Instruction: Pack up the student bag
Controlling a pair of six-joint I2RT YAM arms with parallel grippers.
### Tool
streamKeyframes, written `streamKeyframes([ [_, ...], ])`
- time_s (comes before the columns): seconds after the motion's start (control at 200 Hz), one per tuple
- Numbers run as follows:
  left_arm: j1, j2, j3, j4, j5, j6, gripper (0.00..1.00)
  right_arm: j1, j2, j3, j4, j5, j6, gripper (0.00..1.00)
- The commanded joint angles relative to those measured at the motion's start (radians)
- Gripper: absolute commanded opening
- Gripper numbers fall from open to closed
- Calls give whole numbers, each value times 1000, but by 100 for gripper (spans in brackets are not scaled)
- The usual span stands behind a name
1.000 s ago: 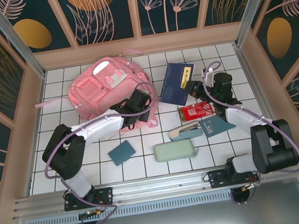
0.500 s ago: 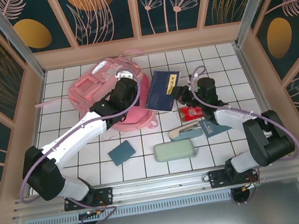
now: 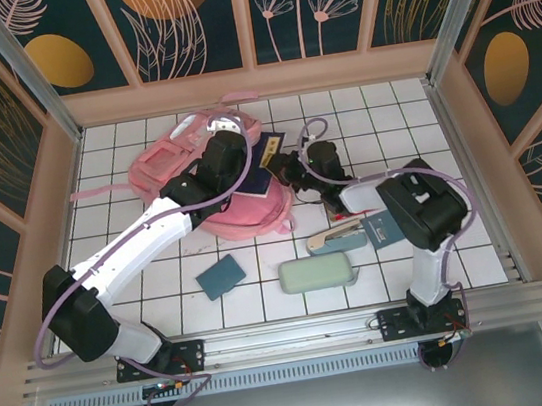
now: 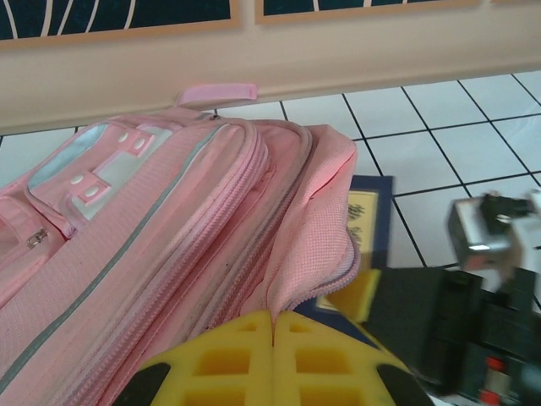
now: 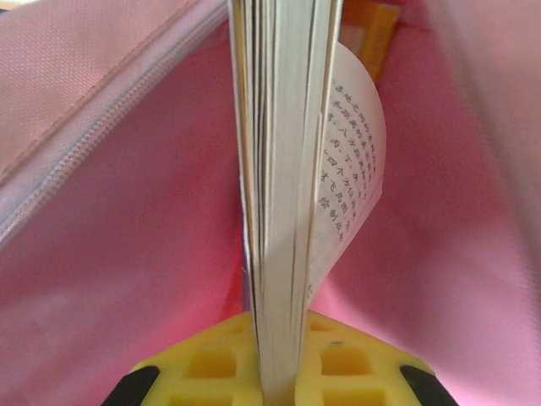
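Pink student bag (image 5: 110, 254) interior flanks right end effector's (image 5: 275, 368) book (image 5: 283, 169).

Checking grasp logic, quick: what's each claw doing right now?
Left claw: closed, pinching the student bag at the edge of its opening.
Right claw: closed on a book, between pink fabric walls.

student bag (image 3: 159, 163) pink, white patches | book (image 4: 382, 220) navy, yellow label | left gripper (image 4: 275, 334) and right gripper (image 5: 275, 359) bright yellow | table (image 3: 138, 262) white tiles, dark grid
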Motion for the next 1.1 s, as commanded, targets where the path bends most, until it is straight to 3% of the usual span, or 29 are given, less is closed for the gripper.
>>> streamKeyframes([
  [0.0,-4,4,59,84,24,2,0,36,62,96,205,18,83,0],
  [0.505,-4,-8,4,131,104,-39,0,106,376,415,113,263,197,2],
  [0.601,-3,-5,7,134,109,-41,0,117,413,508,66,270,178,12],
  [0.681,-4,-4,10,134,110,-41,0,121,433,592,-17,255,152,39],
  [0.796,-4,-9,10,129,102,-34,0,127,400,583,-101,257,86,56],
  [1.096,-4,-13,6,130,89,-21,0,135,282,429,-196,256,-32,56],
])
